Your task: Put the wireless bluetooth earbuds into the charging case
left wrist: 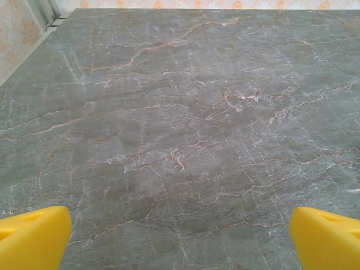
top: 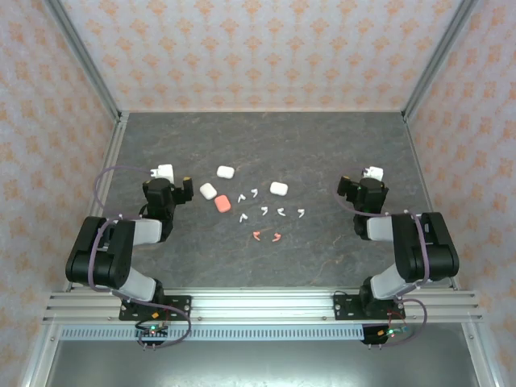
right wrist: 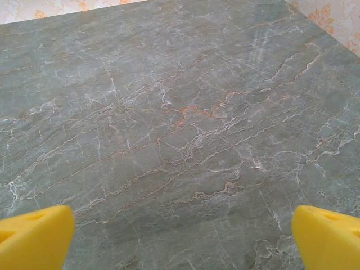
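Top external view: eight tiny hook-shaped earbuds (top: 264, 211) are seen lying loose near the middle of the dark marble table (top: 322, 137), none of them in a case. Six white ones are spread in a loose band. Two salmon-pink earbuds (top: 257, 235) are laid side by side just toward the near edge from them.

Four rounded charging cases are set among and just beyond the earbuds, toward the far edge. Three are white cases (top: 225, 172), and one is a pink case (top: 222, 205) placed just beside a white one. Whether their lids are up cannot be told at this size.

To the left of the group, toward the table's left edge, the left gripper (top: 171, 179) is held with its jaws spread fully wide and nothing between them. In the left wrist view its yellow fingers (left wrist: 34, 239) are seen with bare marble between them.

Toward the right edge, well apart from the earbuds, the right gripper (top: 360, 179) is likewise spread wide and nothing is held.
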`<state>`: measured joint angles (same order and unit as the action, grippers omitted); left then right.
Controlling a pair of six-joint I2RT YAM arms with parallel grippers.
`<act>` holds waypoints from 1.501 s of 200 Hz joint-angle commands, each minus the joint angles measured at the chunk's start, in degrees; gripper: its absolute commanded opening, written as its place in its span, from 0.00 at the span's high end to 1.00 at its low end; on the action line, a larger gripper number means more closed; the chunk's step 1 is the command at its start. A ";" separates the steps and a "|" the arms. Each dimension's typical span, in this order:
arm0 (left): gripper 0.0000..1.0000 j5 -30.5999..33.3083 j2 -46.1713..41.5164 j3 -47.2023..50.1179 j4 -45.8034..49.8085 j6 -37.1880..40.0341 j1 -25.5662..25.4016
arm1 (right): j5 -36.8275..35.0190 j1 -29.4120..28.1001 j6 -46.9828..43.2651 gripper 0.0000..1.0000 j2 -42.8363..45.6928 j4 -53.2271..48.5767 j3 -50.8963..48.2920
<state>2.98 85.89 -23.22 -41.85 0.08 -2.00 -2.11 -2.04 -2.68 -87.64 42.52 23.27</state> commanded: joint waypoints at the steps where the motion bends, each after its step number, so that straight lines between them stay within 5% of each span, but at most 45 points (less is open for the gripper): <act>1: 0.00 0.88 -0.12 -1.39 -0.43 0.85 -0.29 | -0.09 0.40 -0.09 0.01 0.54 1.33 0.97; 152: 0.00 2.32 -0.95 -2.01 1.13 0.49 -0.39 | -0.16 0.72 0.36 0.01 0.84 1.23 1.09; 194: 0.00 5.25 -13.35 -12.26 27.23 -3.07 -1.03 | -2.84 1.29 2.20 0.01 13.18 -16.42 5.05; 226: 0.00 4.23 -18.02 -20.26 45.10 -13.26 -1.25 | 0.19 1.38 4.68 0.01 23.12 -32.08 9.54; 267: 0.00 -7.01 -19.09 -21.99 51.12 -29.37 -3.35 | 9.93 1.22 6.98 0.01 26.11 -53.64 19.83; 300: 0.00 -12.28 -16.45 -22.19 50.97 -36.00 -10.06 | 16.74 -0.89 2.78 0.01 23.20 -68.49 28.16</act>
<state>-2.87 67.96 -44.64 5.43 -27.18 -8.10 8.03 -1.28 2.59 -62.50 -8.71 46.17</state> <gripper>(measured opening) 0.999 0.993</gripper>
